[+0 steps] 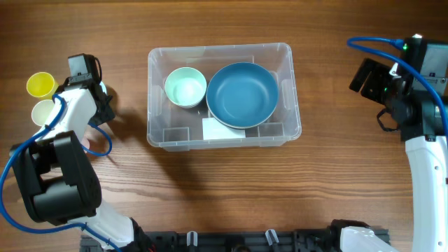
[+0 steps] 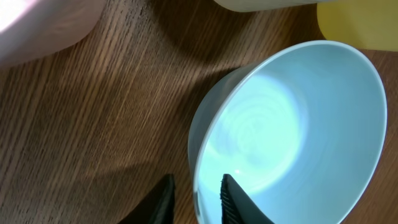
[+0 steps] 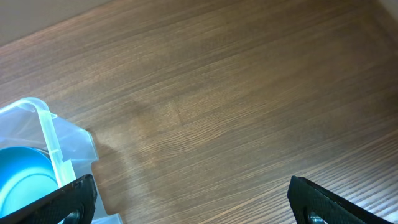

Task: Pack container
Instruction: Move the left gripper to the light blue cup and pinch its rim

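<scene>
Left jaws stand apart astride the rim of a glossy, pale blue-white round bowl (image 2: 292,124). One finger (image 2: 163,202) is outside the wall and the other inside, with a sliver of gap on each side as far as I can see. Only the left wrist camera gives me that; from overhead the left arm (image 1: 70,140) covers this bowl. Right jaws are spread wide over bare brown wood-grain tabletop (image 3: 236,93), holding nothing.

The large clear plastic rectangular container (image 1: 220,47) sits mid-tabletop between the arms, and its corner shows at the left edge of the right wrist view. Overhead I see inside it a small mint round bowl (image 1: 185,87) beside a big blue round bowl (image 1: 241,94), which overlaps a white label (image 1: 215,128). A yellow cup (image 1: 40,85) and a cream cup (image 1: 43,112) stand just left of the left arm.
</scene>
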`<state>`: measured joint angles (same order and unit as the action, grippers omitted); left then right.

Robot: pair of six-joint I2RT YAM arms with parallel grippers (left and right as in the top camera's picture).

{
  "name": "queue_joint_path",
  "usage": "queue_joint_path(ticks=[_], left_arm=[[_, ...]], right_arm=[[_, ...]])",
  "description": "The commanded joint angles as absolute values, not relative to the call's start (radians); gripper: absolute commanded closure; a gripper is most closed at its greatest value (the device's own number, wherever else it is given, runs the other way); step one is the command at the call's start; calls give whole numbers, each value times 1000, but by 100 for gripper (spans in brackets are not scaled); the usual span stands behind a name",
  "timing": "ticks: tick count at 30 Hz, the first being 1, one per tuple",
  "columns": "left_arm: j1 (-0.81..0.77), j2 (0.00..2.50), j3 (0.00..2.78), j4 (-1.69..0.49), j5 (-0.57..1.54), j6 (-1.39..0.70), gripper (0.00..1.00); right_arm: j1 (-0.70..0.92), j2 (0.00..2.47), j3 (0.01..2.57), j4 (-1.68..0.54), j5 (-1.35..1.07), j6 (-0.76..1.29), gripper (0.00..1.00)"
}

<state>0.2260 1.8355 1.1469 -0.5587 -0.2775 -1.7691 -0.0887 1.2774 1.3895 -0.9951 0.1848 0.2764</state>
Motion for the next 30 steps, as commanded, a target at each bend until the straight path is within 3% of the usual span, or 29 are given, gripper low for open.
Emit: queue_joint_path(ticks=[1,16,21,30], left_arm=[[232,1846,1138,-556,-297,-1758,75],[232,1846,1138,-557,-297,-1758,76],[232,1846,1138,-557,-297,-1745,94],[232,1846,1138,-556,-296,-1735,96]], right_arm=[[-91,1286,1401,-995,202,291,0],[-91,1286,1401,-995,202,291,0],[-91,1286,1401,-995,202,291,0],[-91,1286,1401,-995,202,291,0]])
